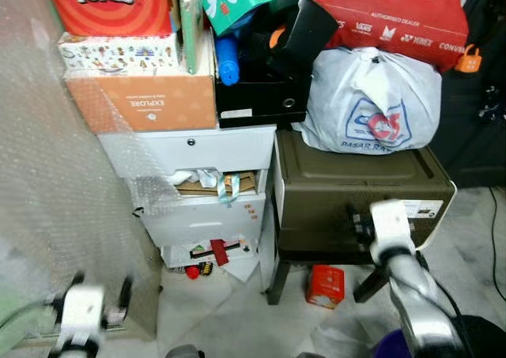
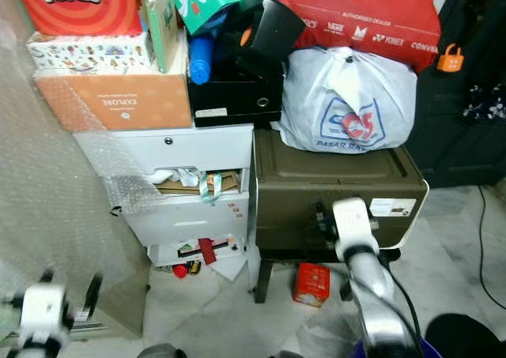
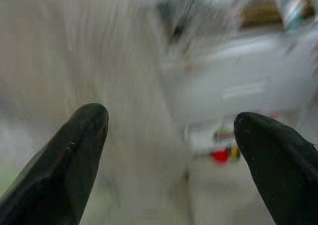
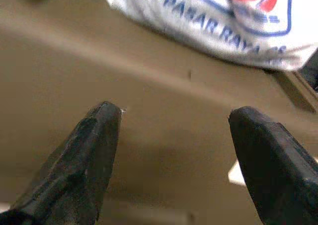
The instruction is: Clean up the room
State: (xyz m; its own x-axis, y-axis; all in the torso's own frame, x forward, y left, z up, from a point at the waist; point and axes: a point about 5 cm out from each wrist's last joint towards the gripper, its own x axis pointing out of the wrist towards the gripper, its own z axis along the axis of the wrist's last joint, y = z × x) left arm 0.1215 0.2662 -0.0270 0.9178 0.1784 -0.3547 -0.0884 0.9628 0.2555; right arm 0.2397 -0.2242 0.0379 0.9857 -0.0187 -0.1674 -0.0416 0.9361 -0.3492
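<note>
My right gripper (image 4: 174, 123) is open and empty, held close to the front of a brown storage box (image 1: 348, 192). On that box rests a white plastic bag (image 1: 371, 101) with blue lettering. My left gripper (image 3: 171, 135) is open too, low at the left beside a bubble-wrap sheet (image 1: 39, 176); its view is blurred. White drawers (image 1: 205, 208) stand half open with paper and ribbon spilling out. On the floor lie a small red box (image 1: 325, 285) and a small red-capped item (image 1: 192, 272).
Cartons, a black file box (image 1: 261, 81) and a red bag (image 1: 387, 14) are stacked high on the drawers and the brown box. A dark cabinet (image 1: 474, 97) stands at the right, with a cable (image 1: 495, 239) on the tiled floor.
</note>
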